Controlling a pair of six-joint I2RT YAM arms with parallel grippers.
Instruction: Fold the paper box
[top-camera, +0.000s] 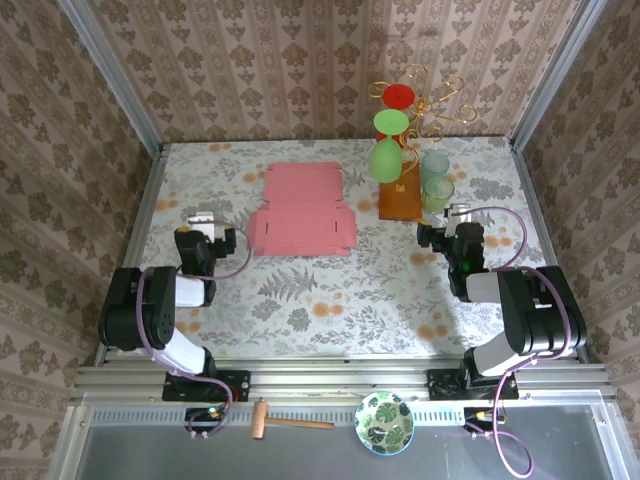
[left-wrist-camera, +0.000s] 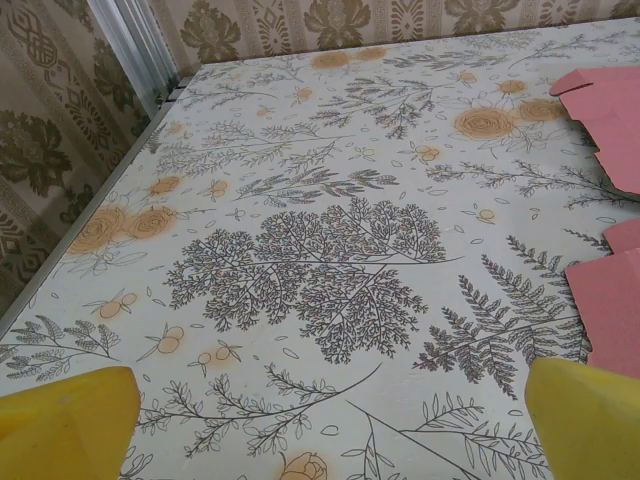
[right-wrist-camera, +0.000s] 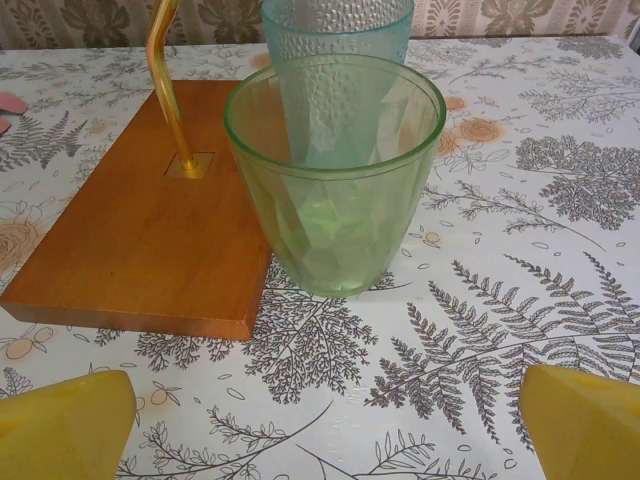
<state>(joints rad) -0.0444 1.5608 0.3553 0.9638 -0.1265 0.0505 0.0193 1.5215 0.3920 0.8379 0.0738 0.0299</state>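
Observation:
The paper box (top-camera: 302, 209) is a flat pink sheet with flaps, lying unfolded on the table's far middle. Its left edge and flaps (left-wrist-camera: 612, 215) show at the right of the left wrist view. My left gripper (top-camera: 203, 222) hovers to the left of the box, apart from it, open with bare tablecloth between its yellow fingertips (left-wrist-camera: 70, 425). My right gripper (top-camera: 458, 218) sits at the right side, open and empty, its yellow fingertips (right-wrist-camera: 585, 420) wide apart, pointing at a green cup (right-wrist-camera: 335, 175).
An orange-brown wooden base (top-camera: 400, 198) with a gold wire stand (top-camera: 425, 105) holding coloured goblets stands right of the box. Two glass cups (top-camera: 436, 180) sit beside it. A metal frame rail (left-wrist-camera: 140, 45) borders the table's left. A wooden mallet (top-camera: 285, 421) and patterned bowl (top-camera: 385, 422) lie below the front edge.

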